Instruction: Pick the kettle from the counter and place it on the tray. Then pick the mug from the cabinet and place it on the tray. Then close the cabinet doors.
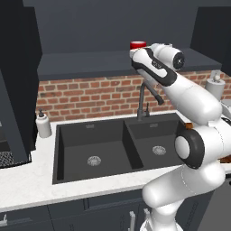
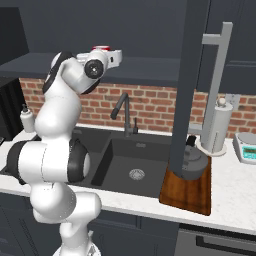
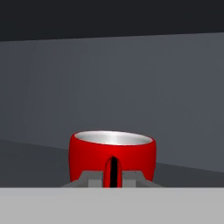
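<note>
The red mug (image 3: pixel 113 153) with a white inside stands on the cabinet shelf (image 1: pixel 90 65), and its handle faces me. My gripper (image 3: pixel 113 178) is shut on that handle, with a grey finger on each side. From the base views the mug (image 1: pixel 138 45) (image 2: pixel 101 48) peeks out just behind my raised hand. The dark grey kettle (image 2: pixel 192 162) sits on the brown wooden tray (image 2: pixel 187 192) on the counter (image 1: pixel 27 180), partly hidden by an open cabinet door (image 2: pixel 187 85) with its silver bar handle (image 2: pixel 215 85).
A black double sink (image 1: pixel 94 149) with a dark faucet (image 1: pixel 144 101) lies below my arm. A soap dispenser (image 1: pixel 43 124) stands at its left. A paper-towel roll (image 2: pixel 219 125) and a scale (image 2: pixel 247 147) stand right of the tray. The other open door (image 1: pixel 13 90) hangs at the left.
</note>
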Controlling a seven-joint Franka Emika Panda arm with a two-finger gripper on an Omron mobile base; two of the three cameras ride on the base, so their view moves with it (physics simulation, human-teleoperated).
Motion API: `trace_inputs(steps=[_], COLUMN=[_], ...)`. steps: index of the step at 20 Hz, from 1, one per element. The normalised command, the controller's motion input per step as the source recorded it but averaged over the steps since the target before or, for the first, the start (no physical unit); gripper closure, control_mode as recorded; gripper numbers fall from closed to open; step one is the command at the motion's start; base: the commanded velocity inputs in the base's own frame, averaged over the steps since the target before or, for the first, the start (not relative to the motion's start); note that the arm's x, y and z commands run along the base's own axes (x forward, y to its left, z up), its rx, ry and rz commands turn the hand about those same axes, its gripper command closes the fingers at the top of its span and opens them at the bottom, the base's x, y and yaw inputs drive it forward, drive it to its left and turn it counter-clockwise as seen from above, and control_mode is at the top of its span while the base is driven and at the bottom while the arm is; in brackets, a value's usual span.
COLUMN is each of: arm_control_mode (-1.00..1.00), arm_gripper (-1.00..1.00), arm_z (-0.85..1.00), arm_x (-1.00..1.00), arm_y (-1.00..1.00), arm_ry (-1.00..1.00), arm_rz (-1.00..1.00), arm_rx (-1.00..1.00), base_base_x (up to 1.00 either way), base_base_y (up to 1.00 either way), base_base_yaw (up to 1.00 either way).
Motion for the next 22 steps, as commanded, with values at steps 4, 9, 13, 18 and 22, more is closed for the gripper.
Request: trace_inputs(steps=[4,9,13,18,22], arm_control_mode=[-1.0,-1.0,-1.0,-1.0,-1.0], arm_gripper=[1.0,1.0,1.0,1.0,1.0], arm_z=[0.0,0.0,0.0,0.0,0.01], arm_x=[0.0,-0.03,-0.23,-0.43,-0.55], arm_y=[-0.1,-0.1,-0.11,-0.1,-0.01], arm_ry=[0.0,0.0,0.0,0.0,0.0], arm_rz=[0.0,0.0,0.0,-0.02,-0.13], arm_rx=[0.0,0.0,0.0,0.01,0.05], base_base_x=[0.0,0.0,0.0,0.0,0.0], base_base_y=[0.0,0.0,0.0,0.0,0.0], base_base_yaw=[0.0,0.0,0.0,0.0,0.0])
